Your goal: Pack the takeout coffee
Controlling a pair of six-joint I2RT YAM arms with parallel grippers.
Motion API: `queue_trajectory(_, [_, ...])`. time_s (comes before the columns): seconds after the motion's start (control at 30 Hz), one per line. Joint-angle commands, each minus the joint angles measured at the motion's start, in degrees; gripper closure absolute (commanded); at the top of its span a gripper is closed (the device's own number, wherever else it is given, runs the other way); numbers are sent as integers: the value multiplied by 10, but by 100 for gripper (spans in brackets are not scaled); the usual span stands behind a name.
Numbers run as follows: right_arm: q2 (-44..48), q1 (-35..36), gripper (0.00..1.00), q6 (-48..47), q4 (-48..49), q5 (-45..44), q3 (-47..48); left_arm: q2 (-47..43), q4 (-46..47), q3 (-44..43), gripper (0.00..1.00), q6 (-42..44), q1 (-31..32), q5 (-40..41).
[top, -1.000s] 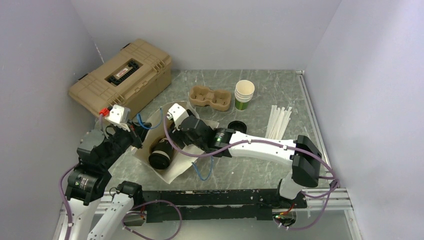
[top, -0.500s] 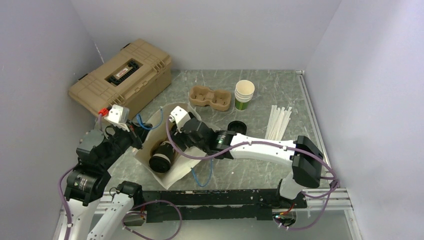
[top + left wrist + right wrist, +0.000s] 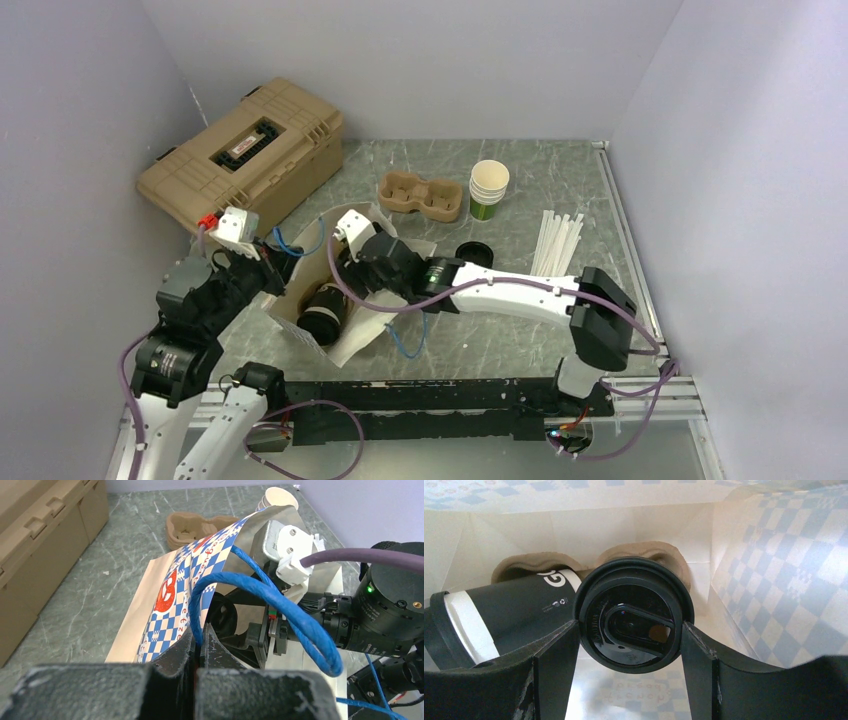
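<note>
White letters, perhaps "GO", on the black cup (image 3: pixel 519 605) lying inside the checkered bag (image 3: pixel 774 580)

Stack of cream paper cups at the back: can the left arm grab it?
Probably not: the left claw is shut on the blue-checkered paper bag, and the cups stand past the right arm.

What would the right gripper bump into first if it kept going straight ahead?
The right gripper clasps the coffee by its lid. Straight on, the cup would probably reach the brown carrier at the far end of the bag, though depth is unclear.
</note>
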State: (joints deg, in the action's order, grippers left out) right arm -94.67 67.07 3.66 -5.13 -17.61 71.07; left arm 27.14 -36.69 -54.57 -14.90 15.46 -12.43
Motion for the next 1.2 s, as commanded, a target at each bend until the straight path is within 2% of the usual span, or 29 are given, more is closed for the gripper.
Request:
queue_trajectory(0.0, [-26,-24,54,12,-4,37,50,22,37,9,100,-2,3,27])
queue_trajectory(0.17, [-64,-46,54,12,-52,71,109,51,61,33,100,0,3,50])
queue_trajectory(0.63, [-255,-74,54,11,-329,141,355,113,58,37,100,49,3,145])
queue_trajectory(0.8, [-324,-73,56,12,-419,143,425,124,47,46,100,61,3,154])
queue_trajectory(1.03, [-324,-73,56,23,-418,136,401,114,44,56,100,62,3,167])
queue_trajectory(1.17, [-301,-74,51,30,-406,127,406,114,42,57,100,64,3,176])
